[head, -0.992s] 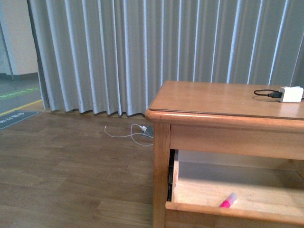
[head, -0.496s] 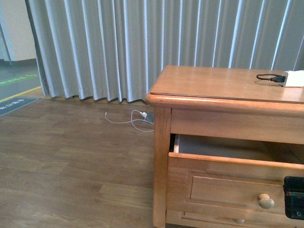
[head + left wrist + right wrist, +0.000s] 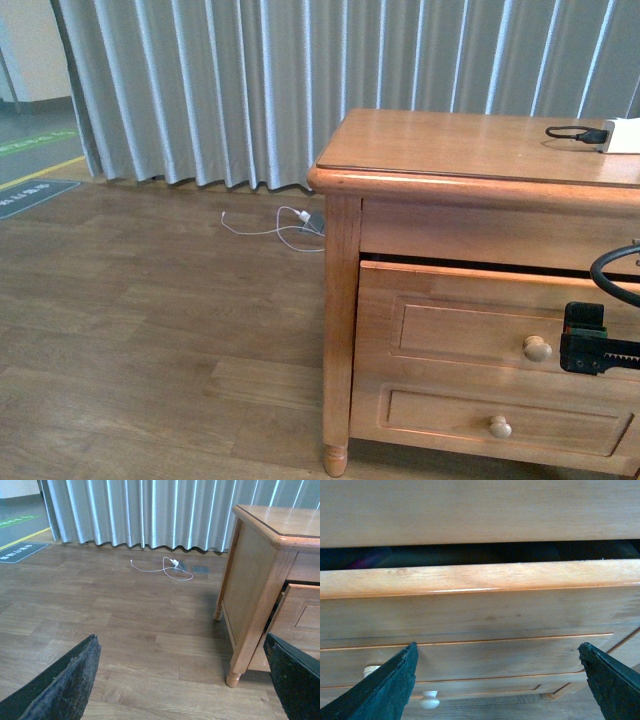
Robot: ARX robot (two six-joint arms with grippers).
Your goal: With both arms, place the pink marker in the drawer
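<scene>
- The drawer [image 3: 470, 325], the upper of two in a honey-brown wooden cabinet [image 3: 340, 330], is seen almost shut, with only a narrow dark gap left along its top edge.
- Its small round knob [image 3: 537, 348] is seen on the recessed panel front, just beside the right end effector [image 3: 600, 350].
- The right end effector is shown only as a black part at the front view's right edge; in the right wrist view its two black fingers [image 3: 385, 690] are spread wide, with nothing held between them.
- In the right wrist view the drawer's top rail [image 3: 480, 577] is seen close up, with a dark slot above it.
- A faint pinkish smear is visible in that slot, but it cannot be told whether it is the pink marker; the marker is otherwise not visible.
- The left end effector [image 3: 185, 680] is seen over the wooden floor [image 3: 125, 615] beside the cabinet, fingers [image 3: 65, 685] wide apart and empty.
- A white charger [image 3: 622, 135] with a black cable [image 3: 575, 132] lies on the cabinet top.
- A white cord [image 3: 270, 225] lies on the floor by the grey curtain [image 3: 250, 80].
</scene>
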